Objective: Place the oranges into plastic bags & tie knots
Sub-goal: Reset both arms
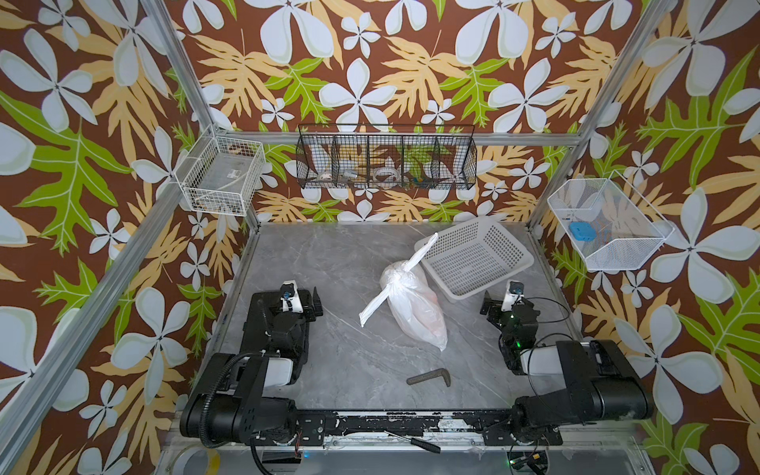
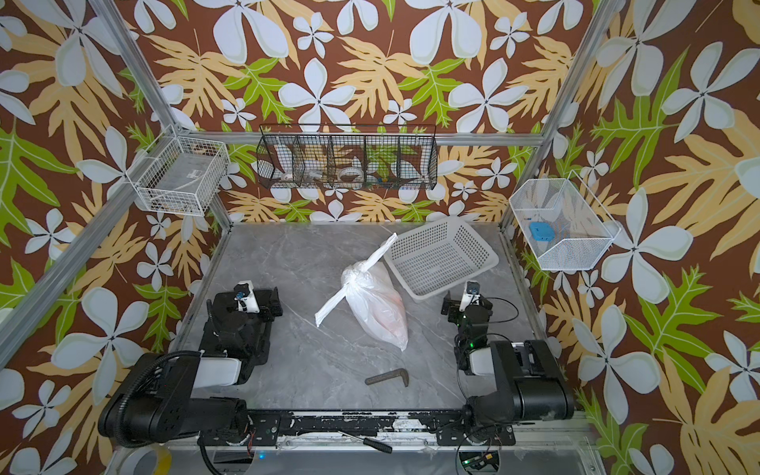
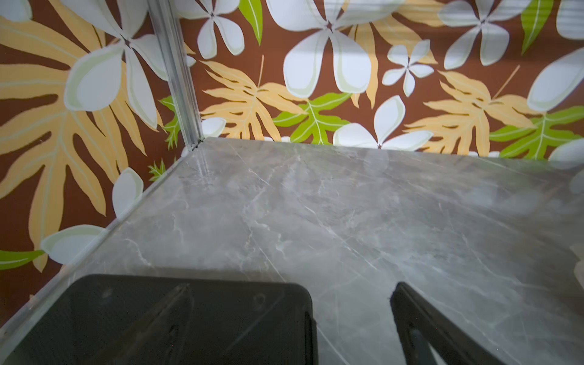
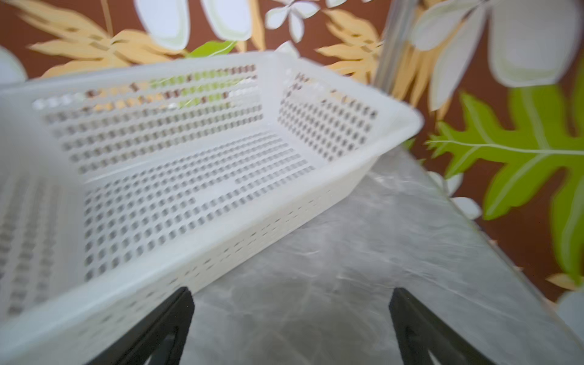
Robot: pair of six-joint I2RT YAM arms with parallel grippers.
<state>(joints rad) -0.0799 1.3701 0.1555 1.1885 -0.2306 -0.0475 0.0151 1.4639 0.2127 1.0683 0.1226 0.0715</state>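
The white translucent plastic bag lies on its side in the middle of the grey marble table. Its handles are tied in a knot, and two strap ends stick out, one toward the basket and one toward the left arm. An orange tint inside is the oranges, blurred through the plastic. My left gripper moves open above the table's left, well clear of the bag. My right gripper is open and empty at the right, just before the basket.
A white perforated plastic basket, empty, stands tilted at the back right, touching the bag's strap. A brown L-shaped piece lies near the front. Wire baskets and a black rack hang on the walls.
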